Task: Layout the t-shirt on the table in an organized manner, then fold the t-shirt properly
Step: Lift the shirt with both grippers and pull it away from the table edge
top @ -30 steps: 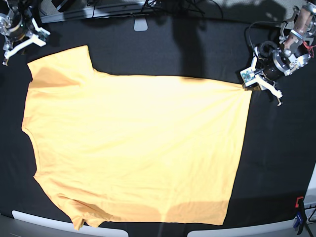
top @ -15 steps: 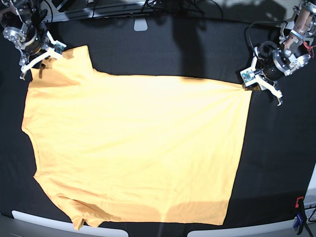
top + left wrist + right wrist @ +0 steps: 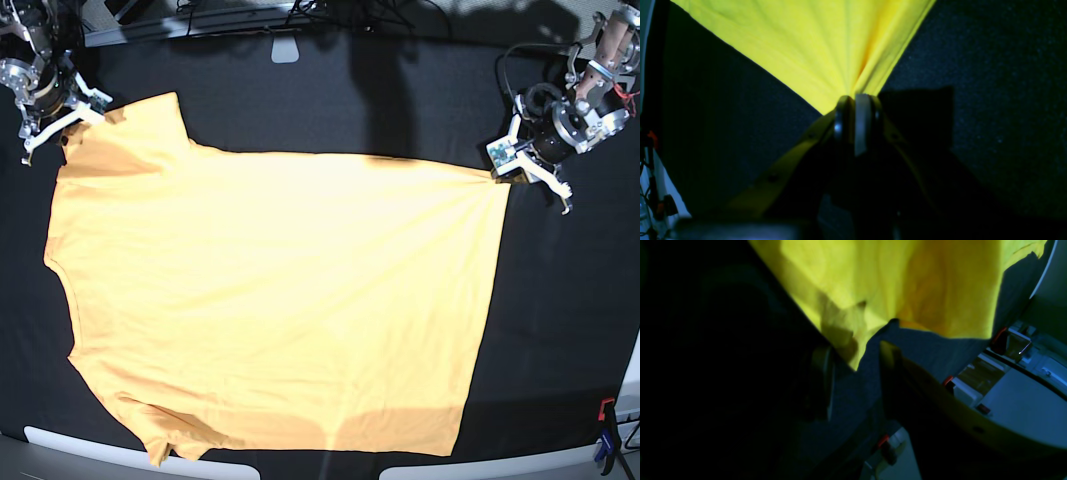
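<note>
Where the black cloth of the table [image 3: 560,330] fills nearly the whole base view, the t-shirt [image 3: 280,300] lies spread flat across its middle, sleeves toward that view's left and hem toward its right, with light grey edge pieces [image 3: 130,455] showing along the near border. Faint creases fan across the shirt from its far hem corner. At that corner the left gripper [image 3: 500,175] has its jaws pressed together on a pinch of yellow fabric; the left wrist view shows the cloth gathered into a point between the fingers [image 3: 862,113], radiating pleats spreading away over dark table. At the opposite far corner, the right gripper [image 3: 62,118] stands at the tip of the upper sleeve with its jaws parted moderately wide; the right wrist view shows the sleeve's corner [image 3: 853,350] lying in the gap between the two fingers [image 3: 890,356], neither clearly touching it. A dark shadow band [image 3: 385,100] crosses the table behind the shirt. Cables [image 3: 300,12] run along the far edge, beside a small grey tab [image 3: 285,48]
</note>
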